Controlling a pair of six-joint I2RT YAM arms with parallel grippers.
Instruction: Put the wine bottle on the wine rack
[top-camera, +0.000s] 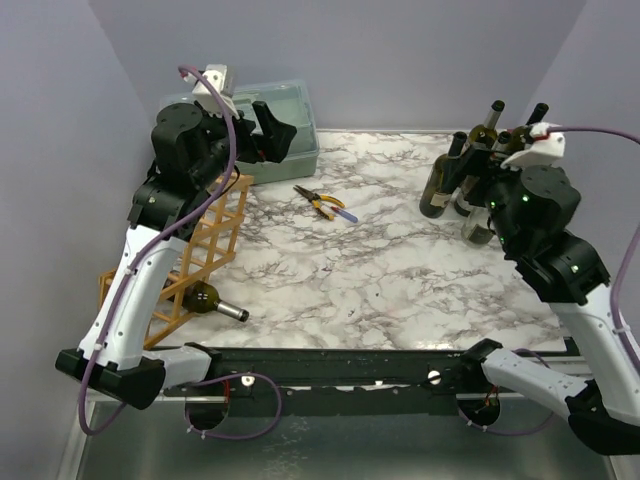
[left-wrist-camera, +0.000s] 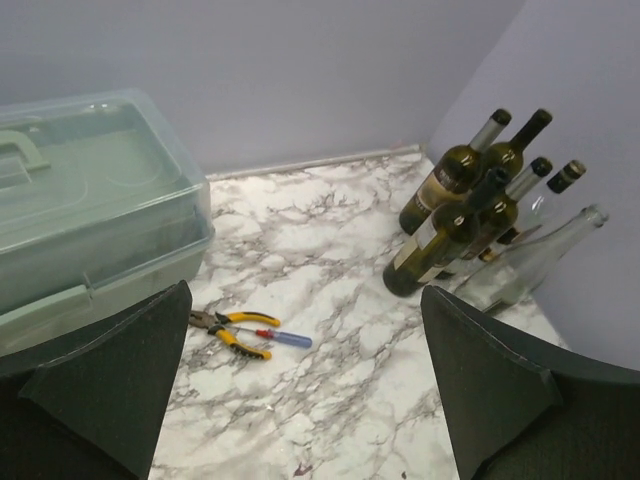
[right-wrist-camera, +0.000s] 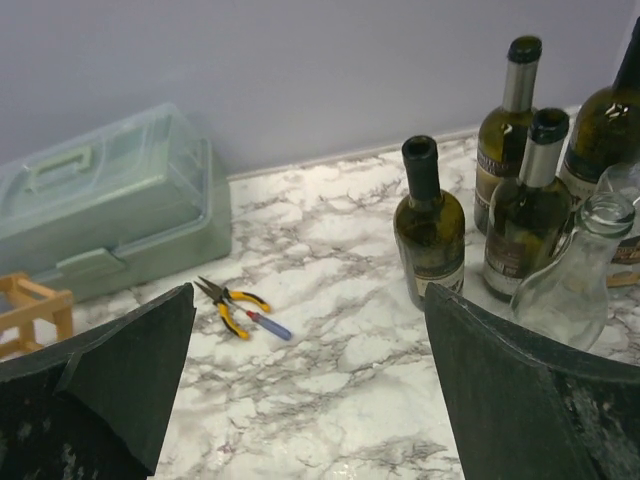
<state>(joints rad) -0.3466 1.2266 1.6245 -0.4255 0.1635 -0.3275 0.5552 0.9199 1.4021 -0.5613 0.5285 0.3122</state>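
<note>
Wine bottle (top-camera: 204, 299) lies sideways low in the wine rack (top-camera: 212, 240); left gripper (left-wrist-camera: 305, 390) and right gripper (right-wrist-camera: 310, 385) gape wide, empty.

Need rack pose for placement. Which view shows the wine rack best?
Top external: the wine rack shows most of its lattice, a bottle lying at its base, the left arm covering part. Right wrist catches only a corner at its left edge; left wrist shows none of it.
</note>
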